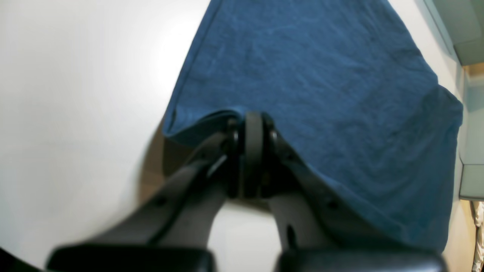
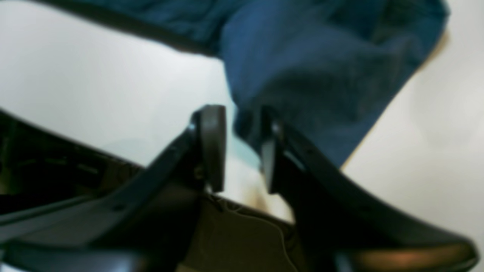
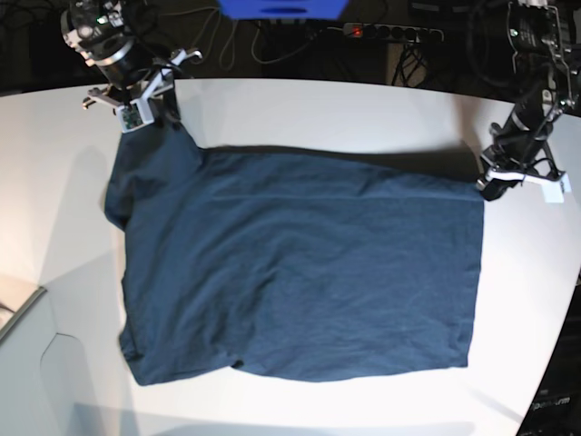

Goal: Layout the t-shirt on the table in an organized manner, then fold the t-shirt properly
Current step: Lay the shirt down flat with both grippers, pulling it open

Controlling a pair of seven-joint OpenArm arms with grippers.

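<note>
The dark navy t-shirt (image 3: 300, 282) lies spread flat on the white table (image 3: 318, 100), with its sleeves toward the left in the base view. My left gripper (image 1: 252, 124) is shut on the shirt's edge (image 1: 321, 94); in the base view it (image 3: 495, 186) sits at the shirt's far right corner. My right gripper (image 2: 242, 151) has its jaws a little apart, with a fold of the shirt (image 2: 310, 75) against the right finger and a light gap beside it. In the base view it (image 3: 145, 113) is at the shirt's far left shoulder.
The table's curved far edge runs behind both arms, with a power strip (image 3: 390, 34), cables and a blue object (image 3: 281, 7) beyond it. A grey surface (image 3: 18, 313) lies off the table's left front edge. Bare tabletop surrounds the shirt.
</note>
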